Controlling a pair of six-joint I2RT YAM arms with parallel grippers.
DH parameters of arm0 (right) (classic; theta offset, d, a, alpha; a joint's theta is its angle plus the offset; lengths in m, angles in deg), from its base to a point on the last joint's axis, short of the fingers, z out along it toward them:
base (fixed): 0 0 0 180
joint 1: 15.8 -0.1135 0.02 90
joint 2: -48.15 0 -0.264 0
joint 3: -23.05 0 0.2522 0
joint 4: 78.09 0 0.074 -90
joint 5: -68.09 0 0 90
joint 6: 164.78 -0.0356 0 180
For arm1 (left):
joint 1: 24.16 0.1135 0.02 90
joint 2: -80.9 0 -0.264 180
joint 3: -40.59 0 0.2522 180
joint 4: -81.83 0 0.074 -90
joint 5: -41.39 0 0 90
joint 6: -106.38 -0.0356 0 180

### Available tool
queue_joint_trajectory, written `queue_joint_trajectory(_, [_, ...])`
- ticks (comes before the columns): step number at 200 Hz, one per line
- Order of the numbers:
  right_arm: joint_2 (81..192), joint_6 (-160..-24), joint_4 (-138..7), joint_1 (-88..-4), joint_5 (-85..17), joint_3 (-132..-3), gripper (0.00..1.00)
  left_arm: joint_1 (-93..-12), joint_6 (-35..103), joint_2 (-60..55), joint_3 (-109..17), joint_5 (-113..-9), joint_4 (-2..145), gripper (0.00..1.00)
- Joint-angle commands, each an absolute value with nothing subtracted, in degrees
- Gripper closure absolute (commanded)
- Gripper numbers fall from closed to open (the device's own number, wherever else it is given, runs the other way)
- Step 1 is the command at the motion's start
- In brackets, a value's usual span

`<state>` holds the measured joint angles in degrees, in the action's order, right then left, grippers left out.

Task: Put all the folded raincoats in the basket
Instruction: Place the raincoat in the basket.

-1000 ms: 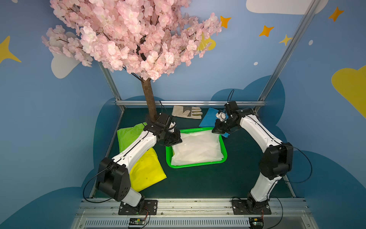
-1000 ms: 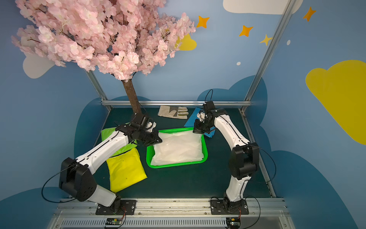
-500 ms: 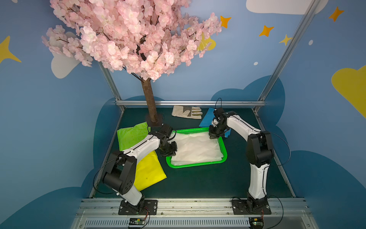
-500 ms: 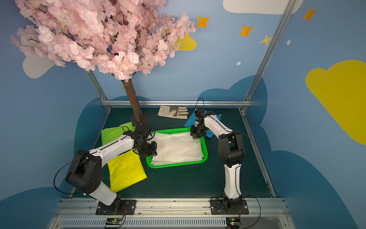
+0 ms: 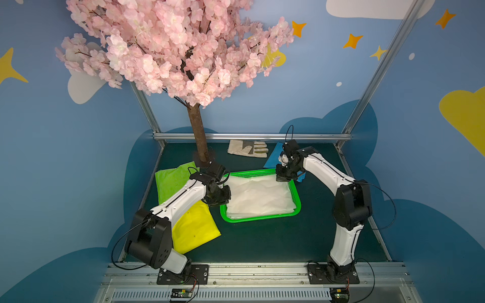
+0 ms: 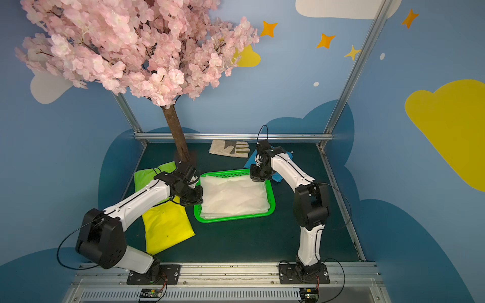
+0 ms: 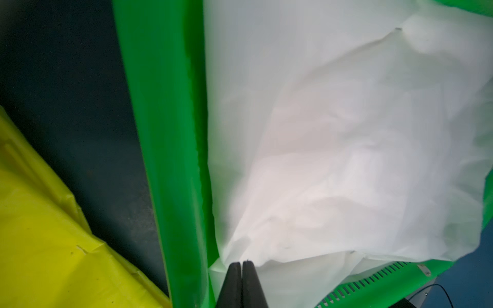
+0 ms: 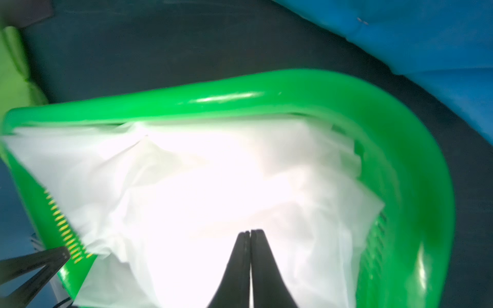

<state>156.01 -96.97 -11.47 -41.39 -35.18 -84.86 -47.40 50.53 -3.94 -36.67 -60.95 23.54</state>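
The folded white translucent plastic raincoat (image 5: 258, 195) is seen lying spread inside the bright green perforated plastic basket (image 5: 259, 219) on the dark desk (image 5: 262, 241). Its edge by the left wall is pinched by the left tool (image 7: 241, 264), jaws narrow and creases drawn to the tips, presumably to keep the sheet flat. The right tool (image 8: 250, 232) is held over the far right corner, jaws all but together. A grip there cannot be confirmed.

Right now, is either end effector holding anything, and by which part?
The left end effector looks pinched on a corner of the white folded plastic raincoat; the right end effector: cannot tell.
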Motion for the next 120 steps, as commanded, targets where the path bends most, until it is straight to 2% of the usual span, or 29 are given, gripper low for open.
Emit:
queue_joint_trajectory(1, [149.59,-95.52,-7.07,-42.83,-36.21,-79.98,0.89,-49.65,51.04,-0.43,-36.68,-65.99,24.8,0.92])
queue_joint_trajectory(58, [144.78,-95.26,-7.9,-43.84,-32.02,-64.7,0.9,-52.37,53.01,-1.07,-29.75,-64.7,28.25,0.96])
queue_joint_trajectory(120, [146.14,-94.87,-7.13,-45.14,-26.65,-64.09,0.9,-52.33,52.68,-2.19,-28.18,-60.81,26.54,0.97])
